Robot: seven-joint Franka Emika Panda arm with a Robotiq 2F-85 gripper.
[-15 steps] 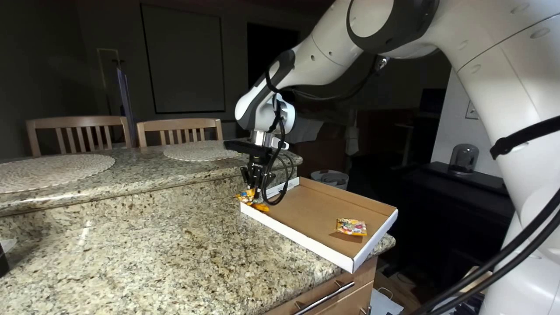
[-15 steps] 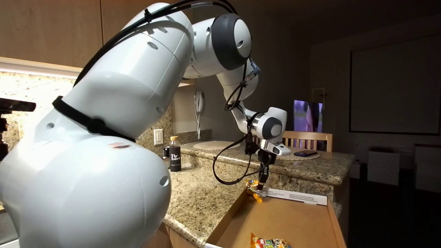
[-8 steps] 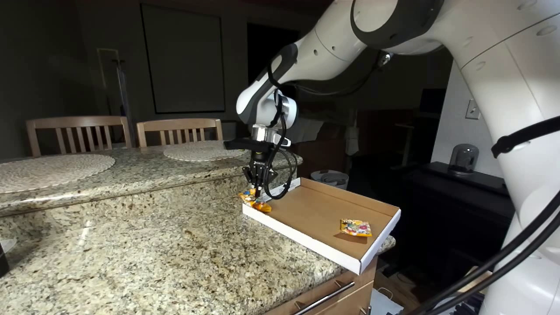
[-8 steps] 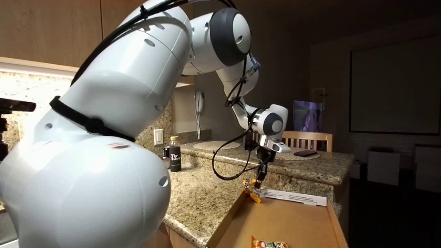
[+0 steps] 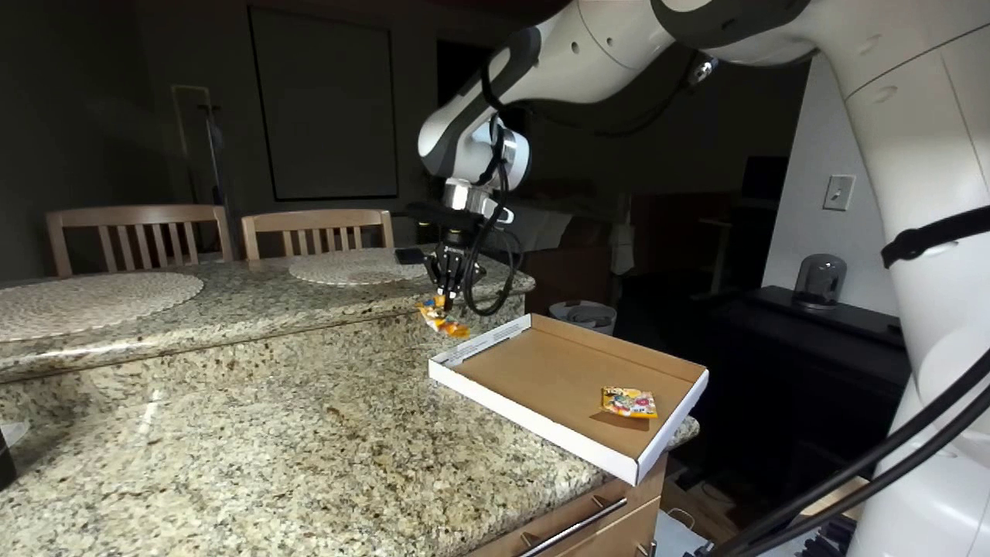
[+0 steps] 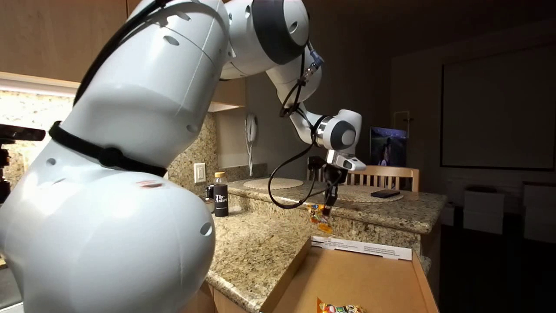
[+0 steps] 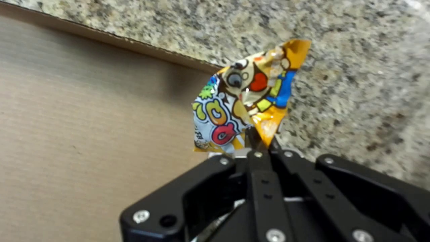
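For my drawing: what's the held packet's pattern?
The packet has a cartoon face and orange patches, clearest in the wrist view.

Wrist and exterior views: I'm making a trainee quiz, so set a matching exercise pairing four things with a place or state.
Things:
1. Crumpled glossy orange printed packet
2. Shallow white-sided cardboard tray
3. Flat dark rectangular phone
4. Dark cylindrical bottle with white lettering

Places or states:
A. On a round woven mat
B. Topped with a tan cap
C. Pinched in the black two-fingered gripper
D. Has a second orange packet inside

Pairs: 1-C, 2-D, 3-A, 4-B.
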